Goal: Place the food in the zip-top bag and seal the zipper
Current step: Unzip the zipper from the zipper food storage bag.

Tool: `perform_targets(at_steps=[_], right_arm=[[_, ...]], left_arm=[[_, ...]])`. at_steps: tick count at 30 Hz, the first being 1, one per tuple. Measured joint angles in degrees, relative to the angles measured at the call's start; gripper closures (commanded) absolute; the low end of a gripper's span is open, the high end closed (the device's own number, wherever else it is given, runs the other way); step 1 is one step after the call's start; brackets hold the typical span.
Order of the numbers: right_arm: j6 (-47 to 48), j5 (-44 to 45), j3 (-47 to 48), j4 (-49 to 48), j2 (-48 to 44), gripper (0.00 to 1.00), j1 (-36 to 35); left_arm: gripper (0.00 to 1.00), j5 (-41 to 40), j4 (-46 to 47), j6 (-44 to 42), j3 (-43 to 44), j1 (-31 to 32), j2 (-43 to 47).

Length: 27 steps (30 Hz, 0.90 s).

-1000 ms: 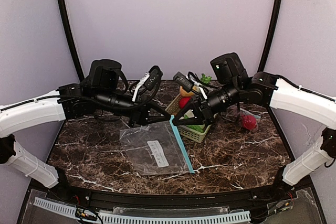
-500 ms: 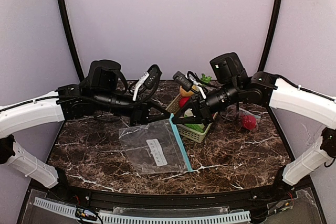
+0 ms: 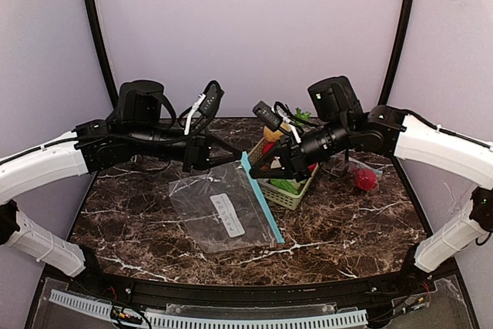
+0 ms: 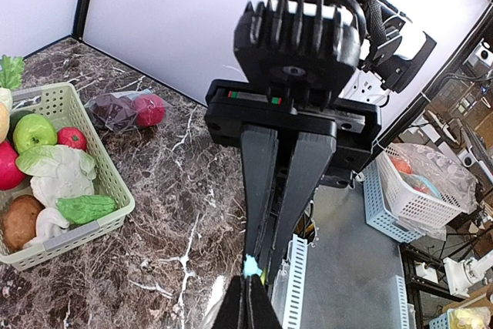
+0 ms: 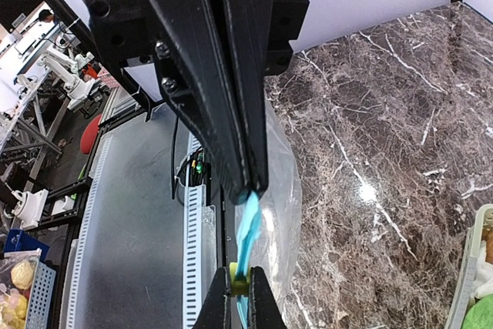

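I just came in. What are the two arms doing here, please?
Both arms are working on the bag, which hangs from the grippers. The left gripper and the right gripper are each shut on the blue zipper at its far end, with their fingertips almost meeting. The bag looks empty. The food sits in the basket beside it, and some more is already packed in another clear bag.
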<state>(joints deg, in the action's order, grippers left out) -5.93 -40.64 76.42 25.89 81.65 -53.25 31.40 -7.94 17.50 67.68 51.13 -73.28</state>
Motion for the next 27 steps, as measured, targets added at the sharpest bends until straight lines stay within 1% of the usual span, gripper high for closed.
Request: perform_targets(at_steps=[8, 20, 27], right_arm=[[0.0, 0.0, 0.02, -1.51, 0.35, 1.0, -0.07], [-0.33, 1.18, -0.57, -2.27, 0.76, 1.0, -0.26], [-0.59, 1.49, -2.05, -2.08, 0.9, 1.0, -0.57]], left_arm=[[0.99, 1.68, 0.68, 1.75, -0.57, -3.8, 2.47], [0.99, 2.69, 0.94, 1.86, -3.72, -10.19, 5.68], [0.99, 3.1, 0.92, 2.25, -5.09, -12.44, 6.78]])
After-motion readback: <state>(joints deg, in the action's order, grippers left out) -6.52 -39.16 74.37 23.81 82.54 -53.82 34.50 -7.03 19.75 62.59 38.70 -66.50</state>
